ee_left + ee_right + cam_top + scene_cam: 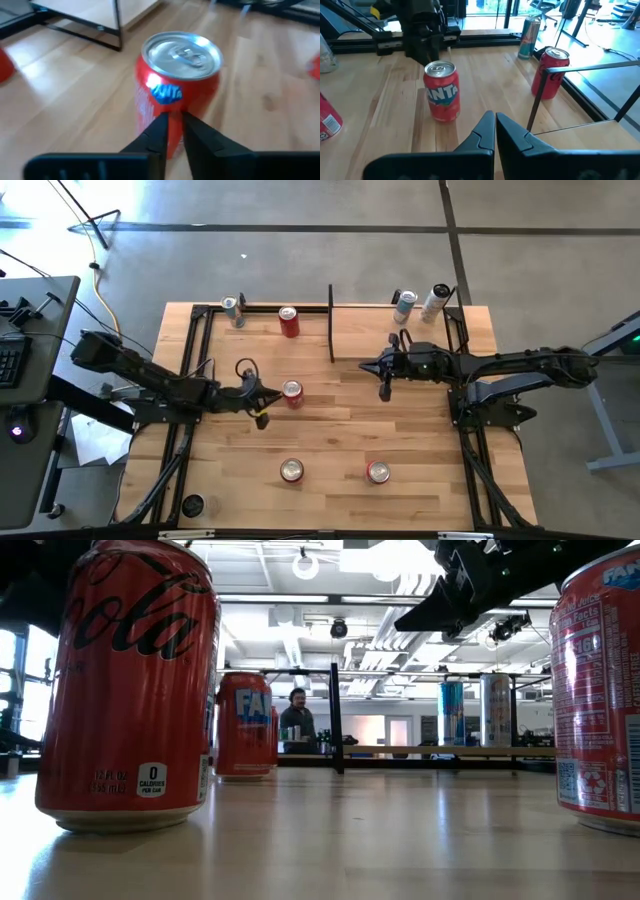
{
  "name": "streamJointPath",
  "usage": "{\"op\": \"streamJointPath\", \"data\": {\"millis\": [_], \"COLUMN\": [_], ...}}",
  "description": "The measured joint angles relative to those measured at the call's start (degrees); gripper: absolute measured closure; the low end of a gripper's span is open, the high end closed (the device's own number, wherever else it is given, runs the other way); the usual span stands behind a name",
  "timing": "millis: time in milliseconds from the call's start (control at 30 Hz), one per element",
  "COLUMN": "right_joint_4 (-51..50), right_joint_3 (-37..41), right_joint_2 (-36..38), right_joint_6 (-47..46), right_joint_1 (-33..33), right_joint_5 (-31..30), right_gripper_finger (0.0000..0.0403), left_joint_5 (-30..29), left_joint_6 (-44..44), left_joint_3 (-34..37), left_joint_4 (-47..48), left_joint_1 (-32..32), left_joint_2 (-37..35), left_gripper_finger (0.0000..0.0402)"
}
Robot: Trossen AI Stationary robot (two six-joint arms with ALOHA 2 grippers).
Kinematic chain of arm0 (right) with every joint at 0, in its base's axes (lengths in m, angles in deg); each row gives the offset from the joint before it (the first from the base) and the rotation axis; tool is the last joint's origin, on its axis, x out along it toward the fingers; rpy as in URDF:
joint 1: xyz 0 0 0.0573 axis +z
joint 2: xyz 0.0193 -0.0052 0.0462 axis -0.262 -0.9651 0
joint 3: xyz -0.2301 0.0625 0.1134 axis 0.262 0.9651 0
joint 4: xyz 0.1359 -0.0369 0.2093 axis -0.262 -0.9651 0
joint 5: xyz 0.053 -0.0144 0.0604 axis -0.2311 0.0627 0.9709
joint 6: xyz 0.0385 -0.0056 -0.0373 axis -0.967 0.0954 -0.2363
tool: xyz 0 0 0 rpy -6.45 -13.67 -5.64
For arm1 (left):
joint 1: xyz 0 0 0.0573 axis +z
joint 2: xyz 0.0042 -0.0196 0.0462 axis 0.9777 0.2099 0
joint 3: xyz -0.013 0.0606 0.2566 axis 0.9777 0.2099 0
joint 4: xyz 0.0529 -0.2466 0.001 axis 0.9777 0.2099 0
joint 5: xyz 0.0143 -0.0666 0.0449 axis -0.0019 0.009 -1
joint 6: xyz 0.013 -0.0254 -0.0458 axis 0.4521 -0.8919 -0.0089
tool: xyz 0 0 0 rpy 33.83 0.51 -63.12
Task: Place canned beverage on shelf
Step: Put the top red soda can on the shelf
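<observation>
From my console: a red Fanta can (292, 392) stands mid-table directly before the left gripper (270, 393). The shelf (380, 312) carries two cans, its black divider (331, 323) at the left end; the gap beside the red can (288, 322) looks passable, I think.

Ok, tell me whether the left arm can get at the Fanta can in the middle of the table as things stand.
Probably yes. The left gripper sits right beside the Fanta can with nothing between them, but its fingers are nearly shut in front of the can, so they would have to open before closing around it.
</observation>
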Motion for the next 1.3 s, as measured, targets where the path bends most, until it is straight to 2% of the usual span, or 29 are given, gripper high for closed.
{"op": "streamJointPath", "data": {"millis": [100, 200, 300, 633, 733, 833, 967, 1067, 1200, 1300], "right_joint_4": [-0.14, -0.15, -0.15, -0.10, 0.41, 0.60, 0.31, 0.33, 0.31, 0.33], "right_joint_3": [0.00, 0.00, 0.00, 0.00, 0.00, 0.00, 0.00, 0.00, 0.00, 0.00], "right_joint_2": [-0.01, -0.02, -0.01, -0.02, -0.02, -0.02, -0.02, -0.02, -0.02, -0.07], "right_joint_6": [0.00, 0.00, -0.15, -0.02, -0.02, 0.00, 0.99, 1.52, 1.96, 2.46], "right_joint_1": [0.00, 0.00, 0.00, 2.37, 3.25, 4.08, 5.06, 5.38, 5.44, 5.42], "right_joint_5": [0.15, 0.16, 0.16, 0.33, 0.32, -0.80, -2.81, -2.91, -2.92, -2.92], "right_gripper_finger": [0.0403, 0.0403, 0.0403, 0.0403, 0.0403, 0.0403, 0.0403, 0.0403, 0.0403, 0.0403], "left_joint_5": [-2.17, -4.29, -3.47, 9.86, 14.43, 18.16, 20.39, 20.59, 19.77, 14.65], "left_joint_6": [0.58, 2.68, 6.60, 12.89, 14.50, 16.66, 17.33, 15.27, 8.77, 6.90], "left_joint_3": [-0.93, -1.13, -1.13, -1.16, -1.16, -1.15, -1.15, -1.15, -1.15, -1.14], "left_joint_4": [0.02, -1.93, -6.97, -21.26, -22.25, -20.74, -16.33, -13.27, -11.56, -11.68], "left_joint_1": [1.47, 3.24, 5.26, 14.03, 16.35, 16.92, 15.32, 13.04, 8.52, 5.43], "left_joint_2": [2.31, 3.55, 4.57, 9.18, 9.14, 5.58, -1.12, -4.40, -2.80, 0.59], "left_gripper_finger": [0.0395, 0.0396, 0.0398, 0.0401, 0.0401, 0.0396, 0.0364, 0.0323, 0.0251, 0.0192]}}
